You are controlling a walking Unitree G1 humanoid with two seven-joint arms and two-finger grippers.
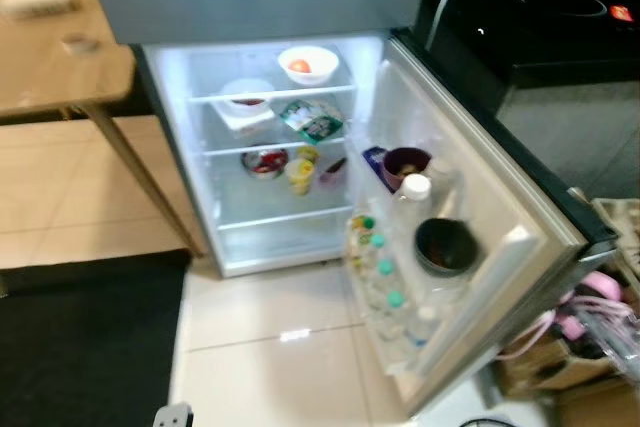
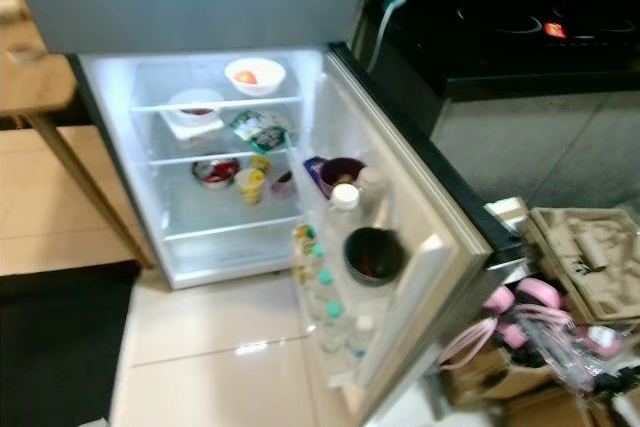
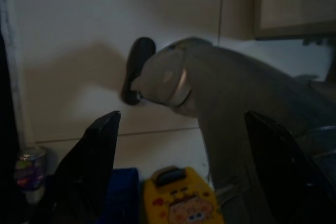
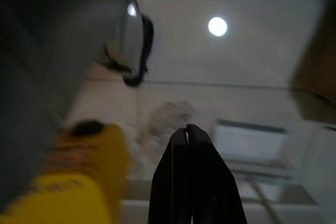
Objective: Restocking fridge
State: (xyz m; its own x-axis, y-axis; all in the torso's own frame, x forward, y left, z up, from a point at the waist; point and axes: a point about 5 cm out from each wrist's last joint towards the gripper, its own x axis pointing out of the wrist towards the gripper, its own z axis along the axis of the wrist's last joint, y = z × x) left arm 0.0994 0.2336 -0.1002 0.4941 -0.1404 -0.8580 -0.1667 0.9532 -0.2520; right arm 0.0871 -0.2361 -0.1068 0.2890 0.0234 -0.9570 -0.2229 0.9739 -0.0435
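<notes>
Fridge (image 1: pixel 270 137) stands right ahead of you with its door (image 1: pixel 480 247) swung wide to your right, interior lit. On the top shelf you have a white bowl (image 1: pixel 308 64) holding something red-orange, and just below it a second white bowl (image 1: pixel 246 97) beside a green packet (image 1: pixel 313 119). The middle shelf carries a metal bowl (image 1: pixel 264 161), a yellow cup (image 1: pixel 301 171) and a small dark item I cannot identify. In the door racks you can see a purple cup (image 1: pixel 405 164), a white-capped bottle (image 1: pixel 413 199), a dark bowl (image 1: pixel 445 247) and a row of green-capped bottles (image 1: pixel 378 267) lower down. A wooden table (image 1: pixel 60 67) sits to the left. Your left gripper (image 3: pixel 184 171) is released, its fingers (image 3: pixel 94 156) spread wide (a yellow toy-like object (image 3: pixel 181 200) lies between them in the dim wrist view). Your right gripper (image 4: pixel 188 129) is clenched, tips pressed together with nothing between them, pointing down towards the floor
</notes>
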